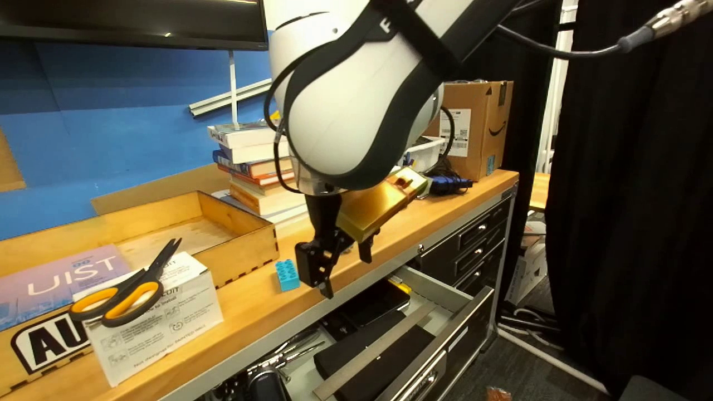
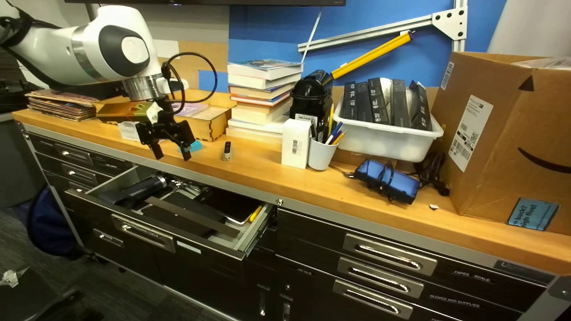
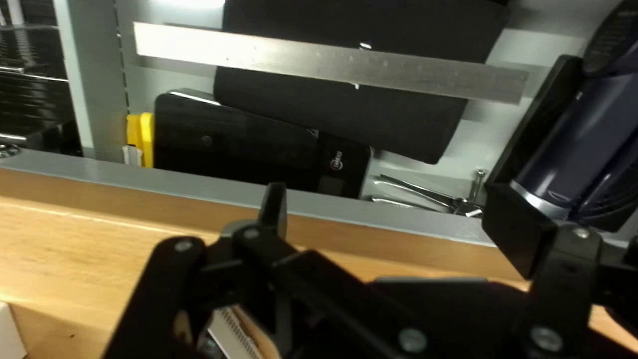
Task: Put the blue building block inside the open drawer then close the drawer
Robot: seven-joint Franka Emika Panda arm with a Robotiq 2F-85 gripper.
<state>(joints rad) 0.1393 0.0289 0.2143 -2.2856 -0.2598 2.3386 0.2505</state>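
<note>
Block (image 1: 287,275) on the worktop (image 2: 262,167), near but outside the jaws, wide apart and empty.

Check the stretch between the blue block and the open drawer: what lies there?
In an exterior view, a strip of wooden benchtop and the grey metal rail separate the block from the drawer; nothing loose shows there.

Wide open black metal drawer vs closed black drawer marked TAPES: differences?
The wide black metal drawer is pulled open; the black drawer marked TAPES is shut. The open drawer shows its contents, including a long flat grey metal strip; the TAPES drawer hides its inside. Both have black fronts with metal handles.
</note>
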